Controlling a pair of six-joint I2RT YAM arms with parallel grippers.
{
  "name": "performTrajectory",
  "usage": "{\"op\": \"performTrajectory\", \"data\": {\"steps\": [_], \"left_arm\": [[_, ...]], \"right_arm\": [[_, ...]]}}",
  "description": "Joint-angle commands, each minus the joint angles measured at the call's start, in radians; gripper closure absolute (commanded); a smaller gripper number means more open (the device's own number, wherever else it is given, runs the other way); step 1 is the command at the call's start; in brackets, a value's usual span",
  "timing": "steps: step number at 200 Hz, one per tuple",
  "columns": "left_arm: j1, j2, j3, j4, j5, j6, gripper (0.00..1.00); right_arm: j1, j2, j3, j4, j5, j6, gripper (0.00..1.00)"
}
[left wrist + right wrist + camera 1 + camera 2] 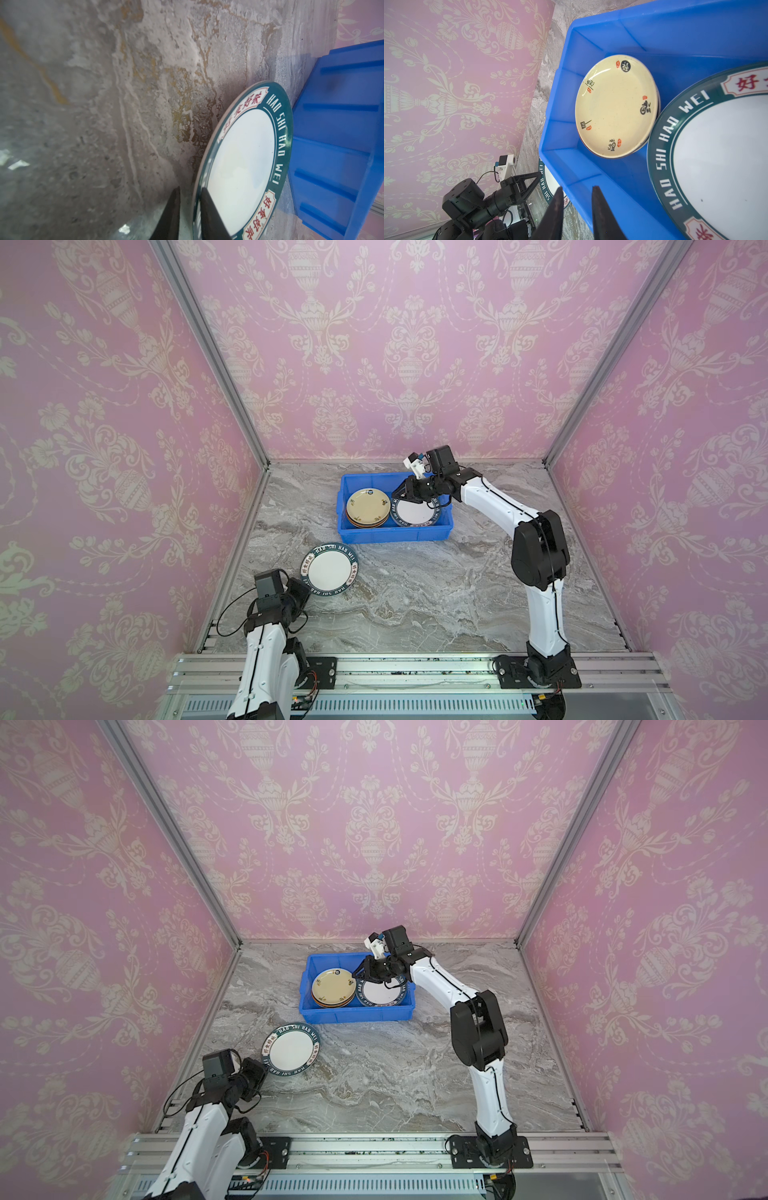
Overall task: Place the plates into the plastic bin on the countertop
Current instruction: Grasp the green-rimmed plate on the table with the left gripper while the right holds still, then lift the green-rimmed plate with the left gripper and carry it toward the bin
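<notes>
Short of the bin [336, 135], left pincer [191, 188] clamps the face-up plate [239, 166].

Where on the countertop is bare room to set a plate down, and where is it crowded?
Free: countertop between the blue bin and the right arm's base. Crowded: inside the bin, a cream-topped stack beside a lettered plate.

Lower plates [368, 524] mostly hidden under cream plate [368, 504], left hand [191, 190] cropped

I saw three walls of pink wallpaper [415, 344] with cream urns and garlands, aluminium corner posts [212, 352], a slotted aluminium rail [415, 668] at the near edge, even light.
</notes>
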Motion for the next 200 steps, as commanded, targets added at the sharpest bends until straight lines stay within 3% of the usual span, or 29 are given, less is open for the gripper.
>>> {"op": "performTrajectory", "data": {"steps": [1,23,61,138,188,200], "left_arm": [[0.006,0.002,0.005,-0.027,-0.029,0.028,0.67],[0.006,0.038,0.005,0.009,-0.019,0.018,0.61],[0.006,0.107,-0.027,0.119,0.019,-0.036,0.62],[0.006,0.162,-0.050,0.190,0.026,-0.045,0.71],[0.006,0.149,-0.051,0.184,0.021,-0.043,0.82],[0.006,0.147,-0.051,0.179,0.015,-0.042,0.90]], "right_arm": [[0.008,0.001,-0.030,0.026,-0.024,-0.002,0.75],[0.007,-0.006,-0.031,0.023,-0.019,-0.011,0.75],[0.006,-0.008,-0.030,0.017,-0.017,-0.022,0.75],[0.001,-0.012,-0.050,0.035,-0.017,-0.016,0.75],[0.001,-0.017,-0.059,0.048,-0.021,-0.010,0.75],[0.001,-0.018,-0.059,0.047,-0.021,-0.010,0.74]]}}
